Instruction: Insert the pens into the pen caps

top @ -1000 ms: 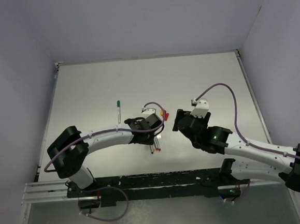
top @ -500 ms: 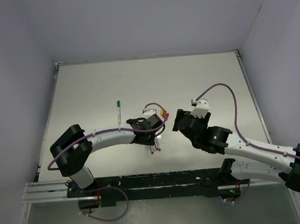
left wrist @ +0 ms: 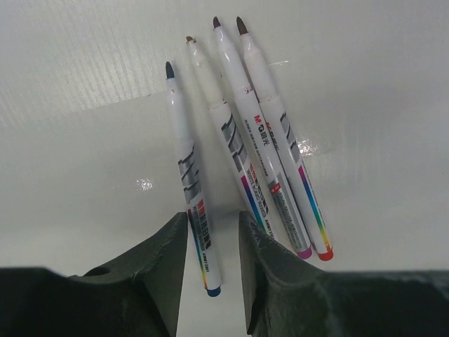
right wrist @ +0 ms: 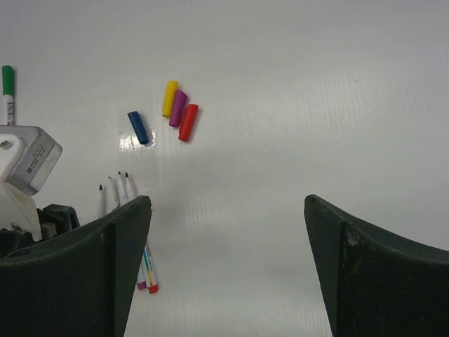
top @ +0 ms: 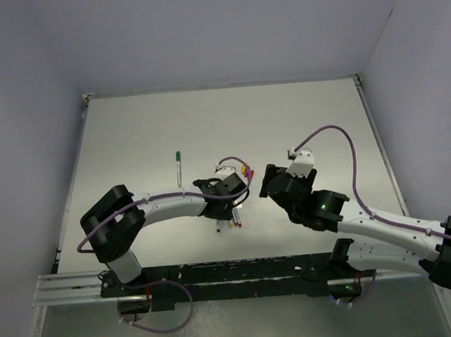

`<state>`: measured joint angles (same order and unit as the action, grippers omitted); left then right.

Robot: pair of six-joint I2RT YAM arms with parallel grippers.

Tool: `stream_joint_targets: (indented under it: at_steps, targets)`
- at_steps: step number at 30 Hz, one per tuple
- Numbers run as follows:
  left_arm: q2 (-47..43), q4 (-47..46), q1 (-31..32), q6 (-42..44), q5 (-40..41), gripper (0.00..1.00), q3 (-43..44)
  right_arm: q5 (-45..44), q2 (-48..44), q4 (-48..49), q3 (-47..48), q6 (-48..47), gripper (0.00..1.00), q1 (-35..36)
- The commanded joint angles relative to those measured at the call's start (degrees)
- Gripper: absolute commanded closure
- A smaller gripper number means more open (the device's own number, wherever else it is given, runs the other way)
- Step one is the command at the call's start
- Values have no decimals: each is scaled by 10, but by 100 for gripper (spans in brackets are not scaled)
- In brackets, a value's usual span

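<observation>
We see the left pincer [left wrist: 208, 226] low over the worktop [left wrist: 365, 105]. Its jaws are partly apart and straddle the rear end of the blue-ended pen [left wrist: 184, 158] without clamping it. Three more uncapped pens [left wrist: 252, 133] lie just right of it, packed close together. The right pincer [right wrist: 228, 260] hangs with its jaws wide apart, holding nothing. Farther out lie the blue cap [right wrist: 138, 127] and, close side by side, the yellow cap [right wrist: 170, 98], purple cap [right wrist: 178, 107] and red cap [right wrist: 188, 122]. The green pen [top: 178, 166], capped, lies well apart on the left.
</observation>
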<state>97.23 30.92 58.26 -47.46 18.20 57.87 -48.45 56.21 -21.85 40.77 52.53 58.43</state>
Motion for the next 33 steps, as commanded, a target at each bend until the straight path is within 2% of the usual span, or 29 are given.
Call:
stream_joint_targets:
  at_steps: [1, 11, 21, 33]
  targets:
    - [7, -8, 0, -3, 1, 62, 22, -10, 0, 13, 6, 7, 9, 0]
    - [3, 26, 1, -8, 10, 63, 8, -5, 12, 20, 12, 3, 9, 0]
    - [-1, 12, 1, -19, -8, 65, -35, 0, 29, 27, 19, 1, 9, 0]
    - [51, 27, 1, -22, -12, 77, -40, 1, 16, 20, 19, 9, 9, 0]
